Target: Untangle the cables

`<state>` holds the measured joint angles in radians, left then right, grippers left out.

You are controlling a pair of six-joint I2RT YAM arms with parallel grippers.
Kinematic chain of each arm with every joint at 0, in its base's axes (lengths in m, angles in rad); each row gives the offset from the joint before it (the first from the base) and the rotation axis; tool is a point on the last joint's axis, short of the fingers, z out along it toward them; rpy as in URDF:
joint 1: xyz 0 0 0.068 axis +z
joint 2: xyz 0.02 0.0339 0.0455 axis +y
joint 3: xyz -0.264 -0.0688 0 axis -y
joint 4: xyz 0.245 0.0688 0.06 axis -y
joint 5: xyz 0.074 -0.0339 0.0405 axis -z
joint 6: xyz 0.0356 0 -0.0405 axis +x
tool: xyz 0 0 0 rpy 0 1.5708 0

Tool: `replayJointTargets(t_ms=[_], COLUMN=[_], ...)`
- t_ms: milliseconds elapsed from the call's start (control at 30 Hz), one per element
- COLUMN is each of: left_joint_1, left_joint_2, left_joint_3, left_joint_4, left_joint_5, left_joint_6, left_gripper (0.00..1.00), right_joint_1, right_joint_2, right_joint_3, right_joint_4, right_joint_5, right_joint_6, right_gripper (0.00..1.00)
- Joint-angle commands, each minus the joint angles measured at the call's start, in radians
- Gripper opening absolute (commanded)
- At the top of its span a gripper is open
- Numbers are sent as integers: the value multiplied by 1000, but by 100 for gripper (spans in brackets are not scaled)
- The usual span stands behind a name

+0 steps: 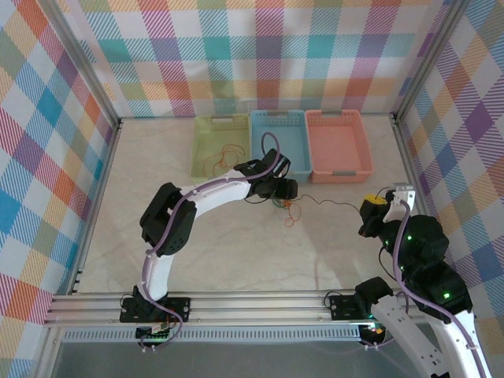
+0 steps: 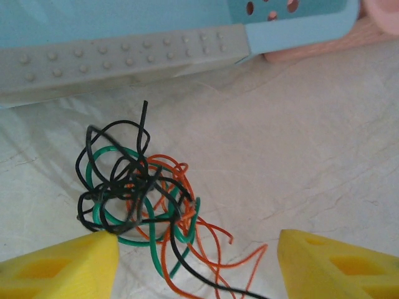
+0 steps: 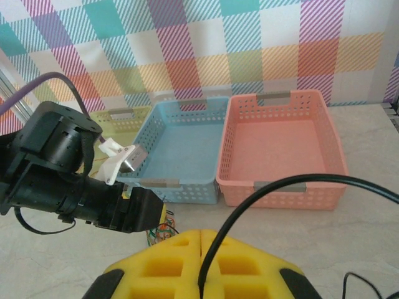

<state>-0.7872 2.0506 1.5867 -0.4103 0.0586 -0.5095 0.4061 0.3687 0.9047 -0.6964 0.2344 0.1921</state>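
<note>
Left gripper (image 2: pixel 198 265) was spread over the lower-left tangle (image 2: pixel 140 199); black cable (image 3: pixel 268 193), clamped in right gripper (image 3: pixel 201 261), was best drawn taut.

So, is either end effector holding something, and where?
The right end effector pinches a black cable near one end; the left end effector holds nothing.

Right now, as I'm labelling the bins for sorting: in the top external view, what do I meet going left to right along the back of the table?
green basket → blue basket → pink basket, standing side by side in one row.
</note>
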Motion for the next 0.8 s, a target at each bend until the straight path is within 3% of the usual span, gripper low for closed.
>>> replayJointTargets(t_ms=[0,167,500,767], left_joint_1=[19,23,32,34], left_joint_2=[42,103,121,20], left_joint_3=[40,102,90,11], left_joint_4=[-54,-99,-96,-33], left_joint_5=[-14,-8,-13,25], left_joint_6=[-14,-1,19,41], left_gripper=[62,51,44,44], right_joint_1=[2,2,4,3], right_joint_2=[-26,-40,-50,59], right_joint_3=[81,160,411,358], right_joint_4=[-32,-72,-125,19], right_joint_5=[-27,-97,-200,-291], right_joint_6=[-23,-1,-9,31], right_gripper=[0,0,0,0])
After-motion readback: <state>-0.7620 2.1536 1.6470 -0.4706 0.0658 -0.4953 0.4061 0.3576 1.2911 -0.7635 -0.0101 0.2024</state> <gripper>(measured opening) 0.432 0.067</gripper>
